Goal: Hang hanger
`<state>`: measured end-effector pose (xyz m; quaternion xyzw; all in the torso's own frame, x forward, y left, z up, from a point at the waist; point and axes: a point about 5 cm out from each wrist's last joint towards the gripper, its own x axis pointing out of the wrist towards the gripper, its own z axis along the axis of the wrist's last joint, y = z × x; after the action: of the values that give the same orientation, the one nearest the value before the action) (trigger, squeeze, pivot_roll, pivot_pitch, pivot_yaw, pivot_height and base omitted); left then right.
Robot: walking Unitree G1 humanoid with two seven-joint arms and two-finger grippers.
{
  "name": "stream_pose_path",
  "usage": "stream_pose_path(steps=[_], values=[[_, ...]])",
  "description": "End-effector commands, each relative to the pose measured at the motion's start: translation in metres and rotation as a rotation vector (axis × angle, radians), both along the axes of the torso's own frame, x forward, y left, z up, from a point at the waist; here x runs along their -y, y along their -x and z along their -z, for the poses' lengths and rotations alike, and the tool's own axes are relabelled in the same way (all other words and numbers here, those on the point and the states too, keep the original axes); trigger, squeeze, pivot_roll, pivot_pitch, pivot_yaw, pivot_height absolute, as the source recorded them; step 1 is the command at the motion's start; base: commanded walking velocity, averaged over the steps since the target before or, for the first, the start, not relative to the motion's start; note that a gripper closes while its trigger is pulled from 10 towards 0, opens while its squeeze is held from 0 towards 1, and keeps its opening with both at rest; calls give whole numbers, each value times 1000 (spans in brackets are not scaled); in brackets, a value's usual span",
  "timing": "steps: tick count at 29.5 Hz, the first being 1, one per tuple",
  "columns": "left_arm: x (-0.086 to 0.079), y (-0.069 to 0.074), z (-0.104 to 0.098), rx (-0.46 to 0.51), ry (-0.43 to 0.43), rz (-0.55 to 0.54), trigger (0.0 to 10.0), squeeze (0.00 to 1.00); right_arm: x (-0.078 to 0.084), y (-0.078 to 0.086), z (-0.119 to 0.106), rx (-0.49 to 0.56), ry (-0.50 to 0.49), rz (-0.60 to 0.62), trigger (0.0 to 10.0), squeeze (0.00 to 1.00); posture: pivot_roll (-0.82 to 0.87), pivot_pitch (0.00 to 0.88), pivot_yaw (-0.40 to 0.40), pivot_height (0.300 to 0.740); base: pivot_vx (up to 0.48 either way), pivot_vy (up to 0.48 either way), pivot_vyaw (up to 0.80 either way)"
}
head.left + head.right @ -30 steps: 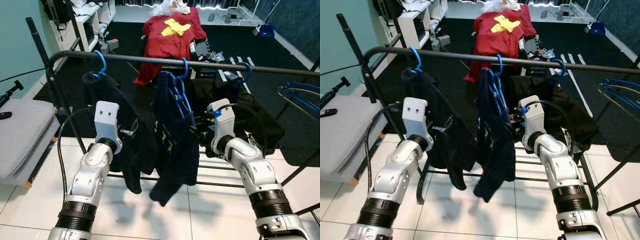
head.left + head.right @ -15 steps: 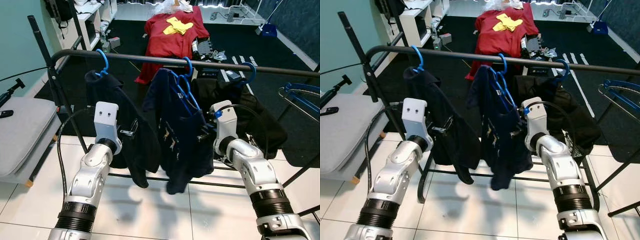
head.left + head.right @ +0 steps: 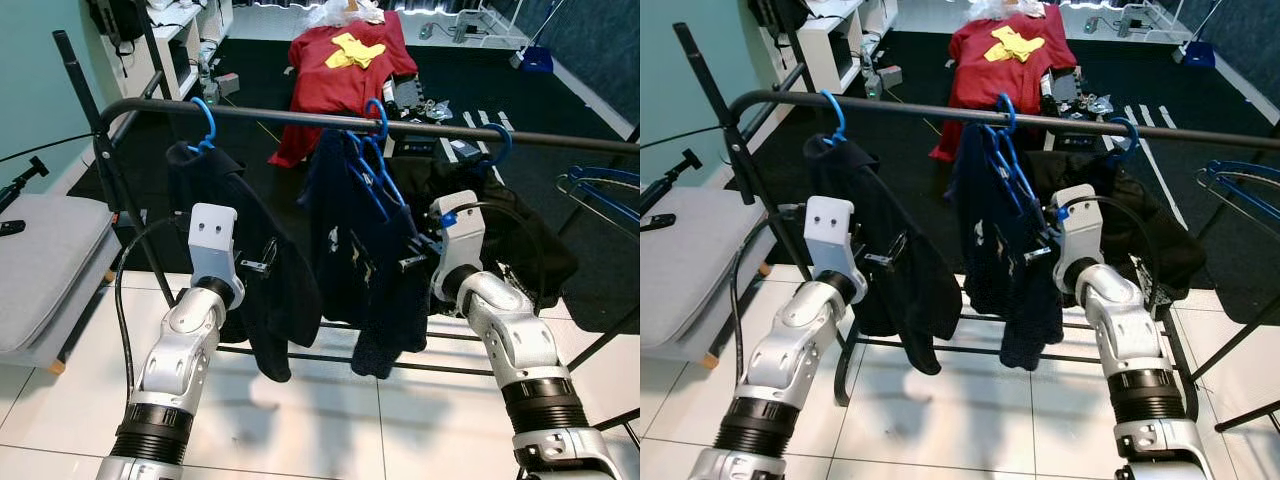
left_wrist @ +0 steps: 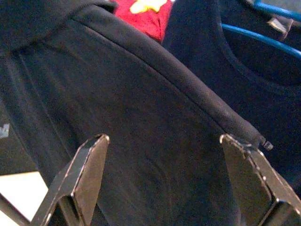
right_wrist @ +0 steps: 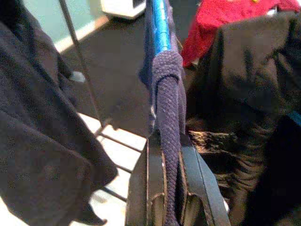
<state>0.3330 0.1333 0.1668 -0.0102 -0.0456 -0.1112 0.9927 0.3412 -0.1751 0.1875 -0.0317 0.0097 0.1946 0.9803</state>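
left eye view: three blue hooks sit on the black rail (image 3: 300,118). the middle blue hanger (image 3: 378,165) carries a navy shirt (image 3: 365,260); its hook is over the rail at about 12 o'clock of the shirt. a black garment (image 3: 245,255) hangs at 9 o'clock of it, and another dark garment (image 3: 520,235) at 3 o'clock; the hangers under both are mostly hidden by cloth. right tool (image 3: 412,252) is at the navy shirt's edge, its fingers buried in fabric. left tool (image 3: 262,262) is against the black garment, tips hard to make out. a red shirt (image 3: 340,65) lies on the floor beyond the rail.

right eye view: same count, three hooks, three garments.

left wrist view: left tool (image 4: 174,179) has fingers (image 4: 87,174) spread wide, dark cloth beyond them, nothing between.

right wrist view: right tool (image 5: 170,188) is clamped on a rolled navy hem, the blue hanger bar running away above it.
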Motion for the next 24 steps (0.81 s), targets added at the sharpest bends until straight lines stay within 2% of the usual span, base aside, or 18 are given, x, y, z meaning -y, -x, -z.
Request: stream_pose_path(steps=[1, 2, 9, 11, 13, 17, 21, 24], values=[[-1, 3, 9, -28, -5, -7, 10000, 0, -7, 11, -23, 117, -55, -98, 0, 0, -25, 128, -44, 740, 0, 0, 0], [-4, 4, 11, -35, -10, -13, 10000, 0, -8, 20, -22, 118, -69, -147, 0, 0, -25, 128, -44, 740, 0, 0, 0], [-12, 6, 16, -50, -20, -23, 10000, 0, 0, 41, -19, 98, -80, -201, 0, 0, -38, 129, -43, 740, 0, 0, 0], [-15, 6, 17, -53, -23, -27, 10000, 0, 5, 47, -18, 94, -85, -210, 0, 0, -43, 129, -41, 740, 0, 0, 0], [-22, 4, 17, -55, -28, -35, 10000, 0, 17, 58, -17, 86, -97, -200, 0, 0, -51, 129, -39, 740, 0, 0, 0], [-27, 3, 15, -50, -29, -39, 10000, 0, 28, 67, -14, 76, -112, -174, 0, 0, -53, 130, -38, 740, 0, 0, 0], [-34, 1, 10, -26, -11, -7, 10000, 0, 42, 88, -3, 26, -201, -170, 0, 0, -64, 132, -34, 740, 0, 0, 0], [-37, 1, 7, -23, 14, 31, 10000, 0, 42, 98, 0, 2, -235, -212, 0, 0, -67, 132, -34, 740, 0, 0, 0]])
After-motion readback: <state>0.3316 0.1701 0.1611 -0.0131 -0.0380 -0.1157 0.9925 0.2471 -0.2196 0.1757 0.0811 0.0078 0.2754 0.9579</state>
